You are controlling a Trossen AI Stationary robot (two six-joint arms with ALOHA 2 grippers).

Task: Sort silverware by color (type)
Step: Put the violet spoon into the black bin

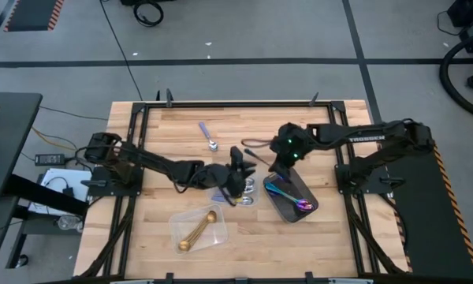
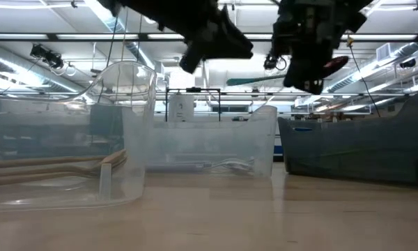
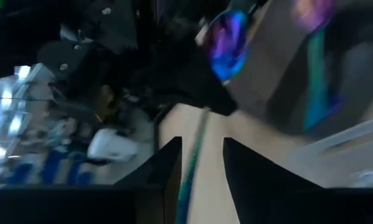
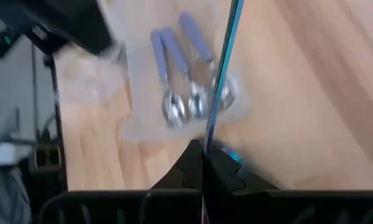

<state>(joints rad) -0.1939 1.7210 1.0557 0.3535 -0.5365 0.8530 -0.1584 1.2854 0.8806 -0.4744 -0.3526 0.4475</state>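
My right gripper (image 1: 272,164) hangs over the table's middle, shut on a slim iridescent teal utensil (image 2: 279,80). My left gripper (image 1: 240,170) is close beside it, open, and the utensil's teal handle (image 3: 196,155) runs through the gap between its fingers. I cannot tell whether they touch it. Below, silver spoons (image 4: 186,106) lie in a clear container (image 1: 240,196). Gold spoons (image 1: 195,233) lie in another clear container. Another iridescent utensil rests in the dark tray (image 1: 299,214). One silver spoon (image 1: 207,136) lies loose on the wood. My right gripper pinches the iridescent utensil's thin handle (image 4: 206,140) between its two fingers, coming from above. The utensil is lifted clear of the table and lies about level. It sticks out on both sides of the fingers, with its broader purple-red end (image 2: 334,66) on one side.
The dark tray (image 2: 355,150) sits right of centre, near the right arm's base. The two clear containers (image 2: 209,150) (image 2: 63,139) stand at the middle and near side. Bare wood lies along the far side and at the left.
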